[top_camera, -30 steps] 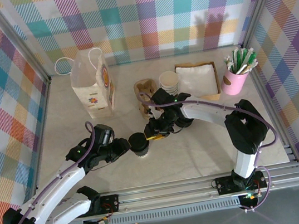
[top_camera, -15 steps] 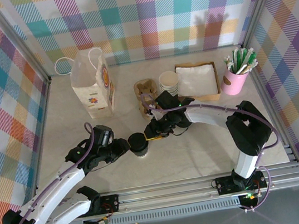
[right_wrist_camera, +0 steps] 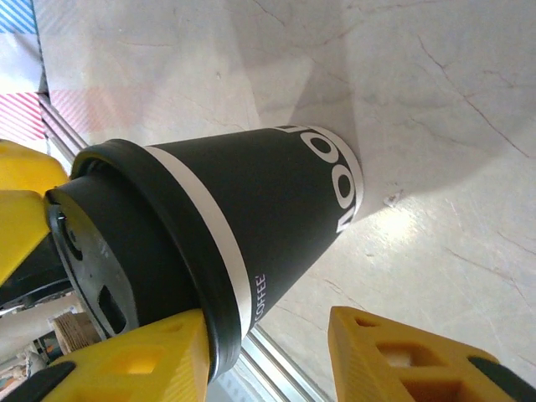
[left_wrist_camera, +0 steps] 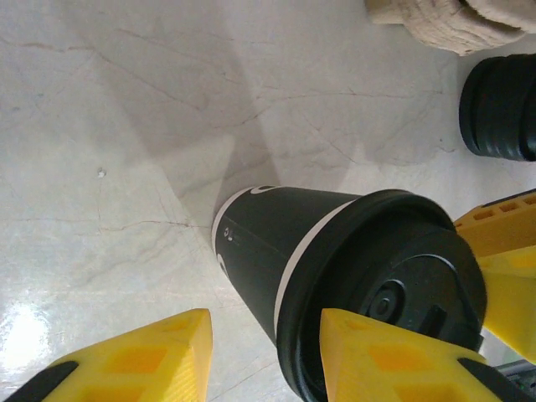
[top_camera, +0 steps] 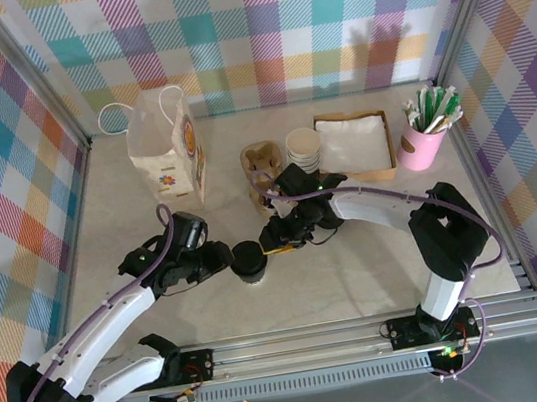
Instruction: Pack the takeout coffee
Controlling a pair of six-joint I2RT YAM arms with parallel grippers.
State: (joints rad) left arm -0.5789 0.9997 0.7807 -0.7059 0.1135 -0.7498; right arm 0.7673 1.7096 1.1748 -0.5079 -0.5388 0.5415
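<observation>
The takeout coffee (top_camera: 249, 259), a dark grey paper cup with a black lid, stands upright on the table's front middle. My left gripper (top_camera: 225, 258) is at its left and my right gripper (top_camera: 270, 240) at its right. In the left wrist view the cup (left_wrist_camera: 276, 251) leans into the gap of my left gripper (left_wrist_camera: 266, 327), which is open, one yellow finger (left_wrist_camera: 394, 360) lying over the lid. In the right wrist view my right gripper (right_wrist_camera: 268, 322) is also open, with one finger (right_wrist_camera: 134, 360) against the lid's rim and the cup (right_wrist_camera: 251, 201) partly between the jaws.
A white paper bag (top_camera: 166, 156) stands at the back left. A pulp cup carrier (top_camera: 261, 165), a stack of white cups (top_camera: 303, 145), a napkin tray (top_camera: 354, 143) and a pink holder of sticks (top_camera: 426, 137) line the back. Black lids (left_wrist_camera: 502, 105) are stacked behind the cup.
My right gripper has stayed about where it was and its jaws have spread slightly. My left arm has shifted a little farther from the near edge. The cup has barely moved.
</observation>
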